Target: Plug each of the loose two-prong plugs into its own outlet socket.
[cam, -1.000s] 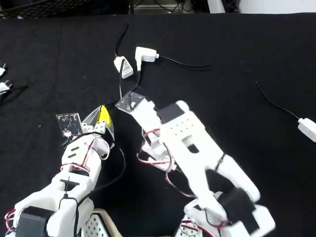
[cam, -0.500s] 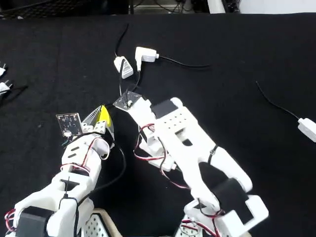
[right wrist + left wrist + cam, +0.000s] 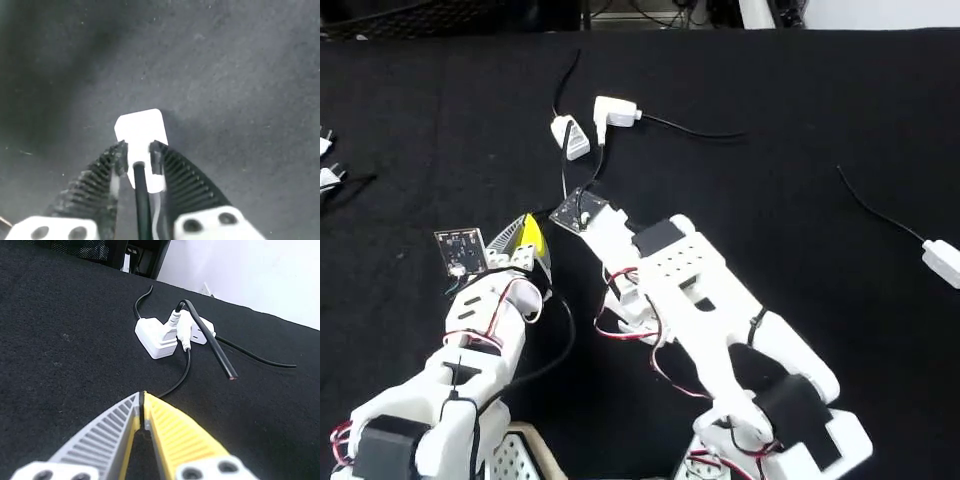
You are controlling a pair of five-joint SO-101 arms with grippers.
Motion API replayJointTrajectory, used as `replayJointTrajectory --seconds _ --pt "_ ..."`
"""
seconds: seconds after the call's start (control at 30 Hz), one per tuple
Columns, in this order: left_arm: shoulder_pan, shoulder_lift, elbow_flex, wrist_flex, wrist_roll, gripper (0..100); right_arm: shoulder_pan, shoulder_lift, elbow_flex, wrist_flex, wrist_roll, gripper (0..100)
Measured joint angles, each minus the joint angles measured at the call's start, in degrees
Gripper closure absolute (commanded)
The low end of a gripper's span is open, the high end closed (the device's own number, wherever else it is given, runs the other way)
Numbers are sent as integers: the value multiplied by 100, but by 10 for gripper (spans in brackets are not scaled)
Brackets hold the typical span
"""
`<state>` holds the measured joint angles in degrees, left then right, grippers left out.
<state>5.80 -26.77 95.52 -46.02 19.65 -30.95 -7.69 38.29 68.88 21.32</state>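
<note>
Plug (image 3: 140,125) beneath jaws of right gripper (image 3: 138,150)

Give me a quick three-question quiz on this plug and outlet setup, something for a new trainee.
1. True or false: the right gripper is shut on a white plug.
2. Fill in the blank: the cord leaving that plug is coloured ____.
3. What lies on the table beyond the left gripper? A) white outlet sockets with cords, B) a bowl, C) a screwdriver.

Key: 1 false; 2 black; 3 A.
</note>
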Motion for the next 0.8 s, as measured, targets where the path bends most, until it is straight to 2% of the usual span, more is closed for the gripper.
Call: replayJointTrajectory --seconds 0.1,0.17,0.37,0.8 --pt "0 0 0 0 0 969 -9 132 -44 316 -9 771" --pt "0 0 0 0 0 969 9 141 -255 624 0 744" --pt "0 0 0 0 0 970 9 141 -756 1169 62 743" --pt "0 0 0 0 0 970 -185 149 -352 1108 1248 743"
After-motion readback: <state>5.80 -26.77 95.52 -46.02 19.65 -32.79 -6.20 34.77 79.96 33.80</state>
